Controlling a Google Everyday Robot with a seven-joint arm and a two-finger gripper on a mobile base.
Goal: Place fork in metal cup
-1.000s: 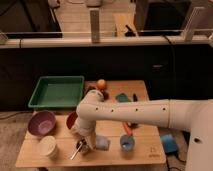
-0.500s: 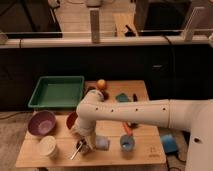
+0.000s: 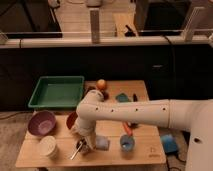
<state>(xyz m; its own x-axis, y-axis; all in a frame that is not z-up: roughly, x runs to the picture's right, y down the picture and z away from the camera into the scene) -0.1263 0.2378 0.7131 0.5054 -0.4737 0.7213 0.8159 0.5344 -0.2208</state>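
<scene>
The white arm reaches from the right over the wooden table [image 3: 145, 155]. My gripper [image 3: 84, 141] points down near the table's front, left of centre. Right below it is a small shiny metal cup [image 3: 81, 145], partly hidden by the gripper. A thin silver fork [image 3: 75, 152] slants down and to the left from the cup's spot to the table. I cannot tell whether the fork's upper end is inside the cup, but it is not held by the gripper.
A white cup [image 3: 48, 146] and a purple bowl [image 3: 41, 123] are to the left, and a green tray [image 3: 57, 92] is at the back left. A red bowl [image 3: 72, 120] sits behind the arm. A pale blue block [image 3: 102, 143], a blue cup [image 3: 126, 144] and an orange [image 3: 101, 84] are also there.
</scene>
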